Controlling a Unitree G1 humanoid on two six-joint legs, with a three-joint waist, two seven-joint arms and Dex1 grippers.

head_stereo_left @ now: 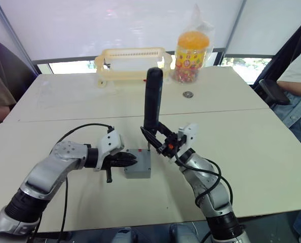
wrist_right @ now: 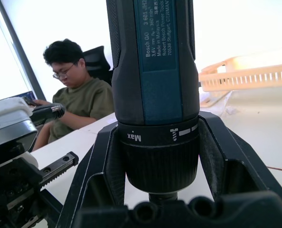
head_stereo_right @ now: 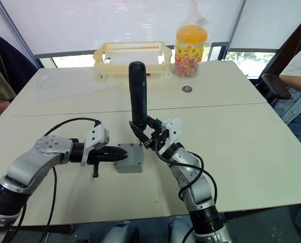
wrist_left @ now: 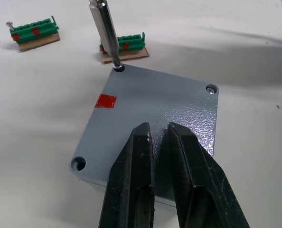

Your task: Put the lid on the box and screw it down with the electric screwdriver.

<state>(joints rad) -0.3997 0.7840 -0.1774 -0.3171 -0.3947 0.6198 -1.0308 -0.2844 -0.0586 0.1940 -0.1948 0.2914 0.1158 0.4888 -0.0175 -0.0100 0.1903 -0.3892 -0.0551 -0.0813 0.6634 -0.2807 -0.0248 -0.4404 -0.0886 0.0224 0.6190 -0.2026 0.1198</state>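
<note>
In the left wrist view, the electric screwdriver (wrist_left: pixel 105 33) bit meets the lid (wrist_left: pixel 150 123) corner hole.

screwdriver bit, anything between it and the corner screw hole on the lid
Nothing visible. The screwdriver, held upright in the right gripper, has its bit tip already at a corner hole of the lid. The left gripper rests on the lid's opposite edge, clear of that corner.

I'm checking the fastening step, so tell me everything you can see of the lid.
The lid is a flat grey textured plastic plate with a red square sticker, lying level on the box. Recessed holes mark its corners; one holds a screw. The electric screwdriver stands upright with its bit in one corner hole. The left gripper presses on top, jaws nearly together.
</note>
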